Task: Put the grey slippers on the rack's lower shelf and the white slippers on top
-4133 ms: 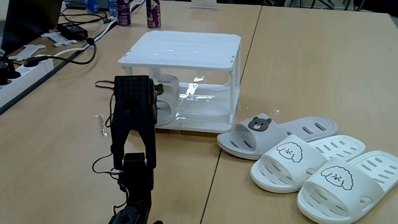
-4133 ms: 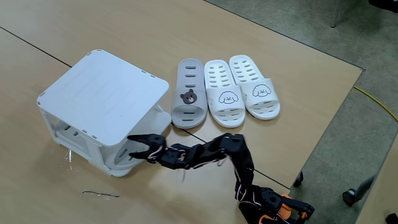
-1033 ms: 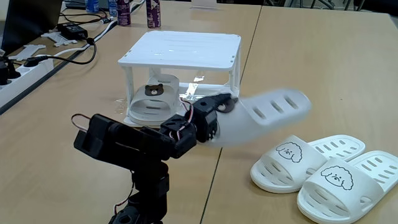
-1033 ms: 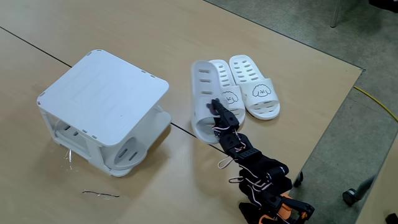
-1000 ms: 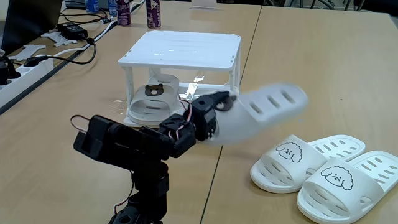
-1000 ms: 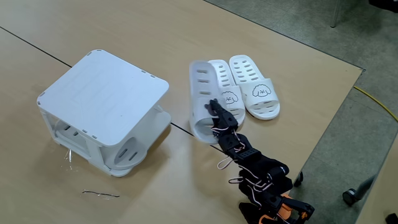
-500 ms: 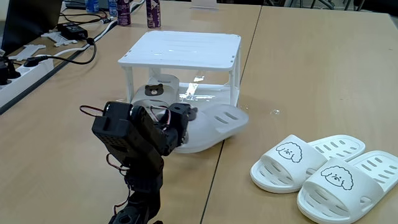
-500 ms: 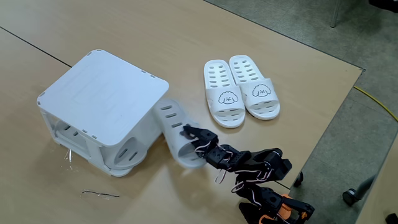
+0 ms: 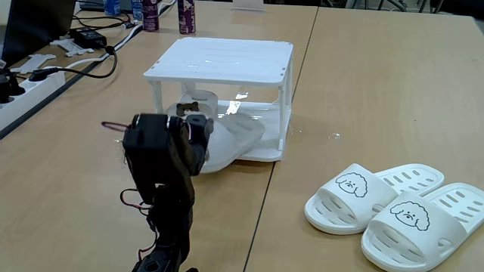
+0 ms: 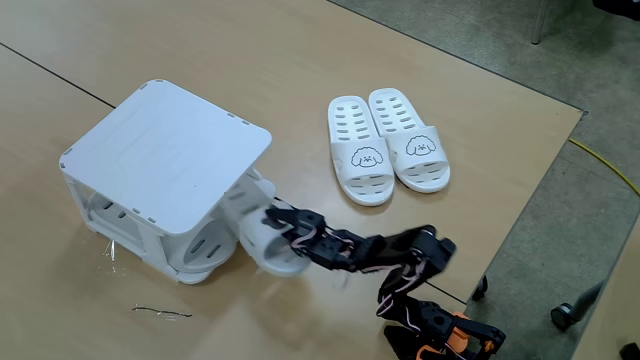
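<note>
Fixed views both put the gripper (image 9: pixel 203 130) (image 10: pixel 272 219) pinching the second grey slipper (image 9: pixel 227 145) (image 10: pixel 262 243) at the rack's (image 9: pixel 219 60) (image 10: pixel 165 150) open lower front, left of frame centre. Long axis running from gripper into the lower shelf, far end partly under the top, near end still out over the table; other grey slipper (image 9: pixel 189 113) (image 10: pixel 205 245) already inside. White slippers (image 9: pixel 401 208) (image 10: pixel 388 145) well apart, lower right in one view, upper right in the other.
</note>
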Robot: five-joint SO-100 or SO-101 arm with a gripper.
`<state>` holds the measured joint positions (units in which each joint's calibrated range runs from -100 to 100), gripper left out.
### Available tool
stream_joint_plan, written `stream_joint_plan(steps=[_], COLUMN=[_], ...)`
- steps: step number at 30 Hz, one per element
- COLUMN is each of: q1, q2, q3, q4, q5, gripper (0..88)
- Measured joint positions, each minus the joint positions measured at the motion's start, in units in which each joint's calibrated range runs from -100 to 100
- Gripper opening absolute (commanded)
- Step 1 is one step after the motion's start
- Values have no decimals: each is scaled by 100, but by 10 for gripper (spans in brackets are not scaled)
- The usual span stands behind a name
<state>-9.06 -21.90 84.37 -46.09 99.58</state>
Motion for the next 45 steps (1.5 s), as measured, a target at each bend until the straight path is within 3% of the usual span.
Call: stream_joint_plan(steps=[21, 24, 26, 28, 33, 45], q1=[667, 712, 719, 749, 839, 831], q2=[6293, 6656, 6680, 6680, 6400, 2606], q3=[-7448, -8059, -8104, -8113, -7682, -2857], q4=[-9, -9, -9, -9, -112, -112], q5=[0, 0, 0, 0, 0, 0], gripper=[11, 105, 210, 253, 253, 252])
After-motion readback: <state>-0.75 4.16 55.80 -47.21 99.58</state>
